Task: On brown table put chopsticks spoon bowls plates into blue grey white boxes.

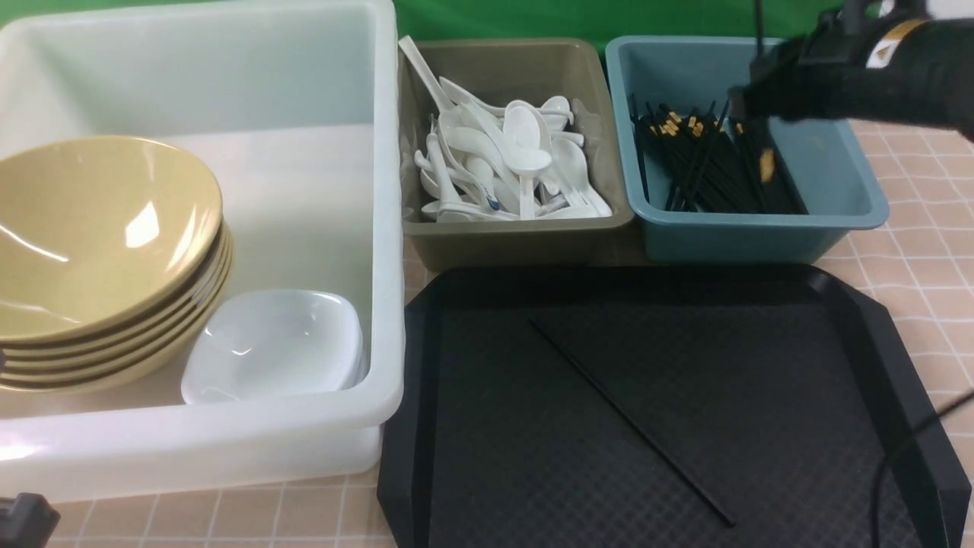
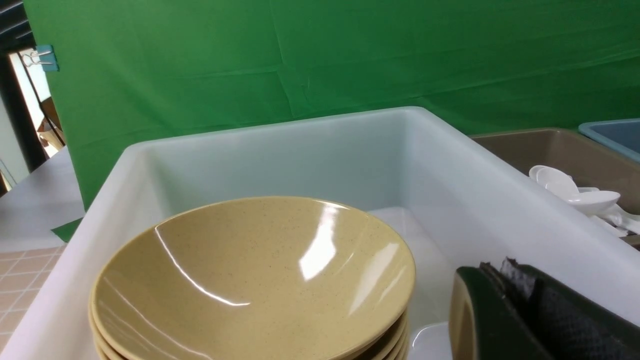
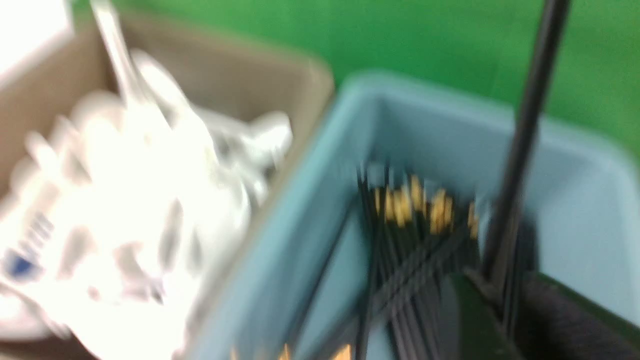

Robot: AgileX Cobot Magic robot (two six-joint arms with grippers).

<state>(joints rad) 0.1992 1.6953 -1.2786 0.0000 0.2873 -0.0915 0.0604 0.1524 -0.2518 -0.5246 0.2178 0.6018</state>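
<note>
My right gripper (image 1: 749, 106) hangs over the blue box (image 1: 837, 175), opening, with one black chopstick (image 3: 525, 125) that stands upright between its fingers. Several more chopsticks (image 1: 708, 167) lie in that box. Another chopstick (image 1: 631, 422) lies slantwise on the black tray. White spoons (image 1: 502, 160) fill the grey box (image 1: 517, 243). A stack of yellow bowls (image 1: 99, 251) and white plates (image 1: 274, 342) sits in the white box (image 1: 304, 91). My left gripper (image 2: 495, 270) is shut and empty at the near side of the white box, beside the bowls (image 2: 250, 280).
The black tray (image 1: 875, 342) lies on the brown table (image 1: 928, 228) in front of the grey and blue boxes. A green backdrop stands behind the boxes. A dark cable (image 1: 898, 457) crosses the tray's right corner.
</note>
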